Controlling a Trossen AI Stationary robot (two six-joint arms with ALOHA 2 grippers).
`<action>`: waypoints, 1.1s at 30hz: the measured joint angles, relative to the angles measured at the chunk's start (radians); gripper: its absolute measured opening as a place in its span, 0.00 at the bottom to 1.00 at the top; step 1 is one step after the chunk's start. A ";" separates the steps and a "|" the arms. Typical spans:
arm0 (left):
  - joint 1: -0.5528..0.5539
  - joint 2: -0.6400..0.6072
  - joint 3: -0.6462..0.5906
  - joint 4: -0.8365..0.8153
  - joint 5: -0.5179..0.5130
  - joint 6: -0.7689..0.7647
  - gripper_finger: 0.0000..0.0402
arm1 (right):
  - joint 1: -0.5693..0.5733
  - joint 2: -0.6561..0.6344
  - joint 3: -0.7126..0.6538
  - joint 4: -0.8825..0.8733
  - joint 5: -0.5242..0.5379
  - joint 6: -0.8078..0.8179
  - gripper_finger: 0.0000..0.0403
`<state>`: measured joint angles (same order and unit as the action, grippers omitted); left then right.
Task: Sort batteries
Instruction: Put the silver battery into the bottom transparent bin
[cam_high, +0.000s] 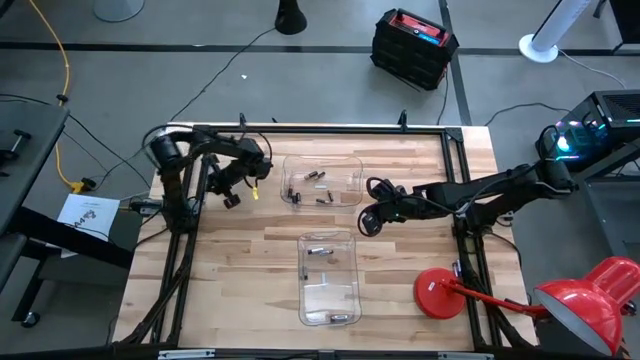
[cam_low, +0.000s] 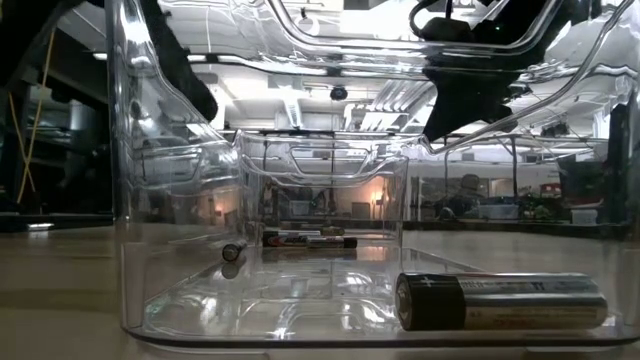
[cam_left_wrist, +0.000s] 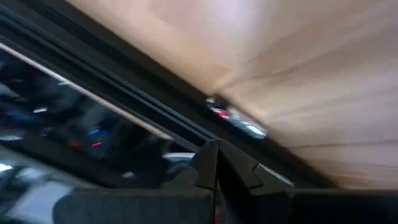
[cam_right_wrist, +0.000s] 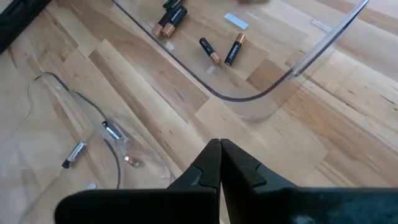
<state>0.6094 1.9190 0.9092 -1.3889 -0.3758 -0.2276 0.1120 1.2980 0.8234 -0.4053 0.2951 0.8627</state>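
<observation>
Several dark batteries (cam_high: 318, 188) with copper ends lie in the far clear tray (cam_high: 350, 165); the right wrist view shows them (cam_right_wrist: 209, 50) too. The near clear tray (cam_high: 352, 290) holds a few silvery cells (cam_high: 320, 250). In the low view a large one (cam_low: 500, 300) lies on that tray's floor. My right gripper (cam_high: 368, 222) (cam_right_wrist: 219, 146) is shut and empty, over bare wood between the two trays, to their right. My left gripper (cam_high: 232, 198) (cam_left_wrist: 214, 152) is shut, left of the far tray, near the table's left frame. A small blurred silvery thing (cam_left_wrist: 239, 121) lies ahead of it.
A red desk lamp's base (cam_high: 440, 295) stands on the table's near right part, with its shade (cam_high: 590, 305) beyond the edge. The black frame rail (cam_high: 190, 215) runs along the table's left side. Bare wood (cam_high: 240, 270) lies left of the near tray.
</observation>
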 joint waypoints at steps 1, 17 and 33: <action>0.000 0.026 0.000 -0.003 -0.021 0.018 0.00 | 0.000 0.000 0.000 0.000 0.000 0.000 0.00; 0.005 0.183 0.002 0.033 0.035 0.371 0.00 | 0.000 0.000 0.000 0.000 -0.004 0.053 0.00; 0.100 0.050 -0.126 0.186 0.235 0.574 0.00 | 0.038 0.000 0.000 0.001 -0.023 0.106 0.00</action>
<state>0.7091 1.9689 0.7837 -1.2025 -0.1408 0.3463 0.1495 1.2980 0.8230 -0.4046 0.2721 0.9689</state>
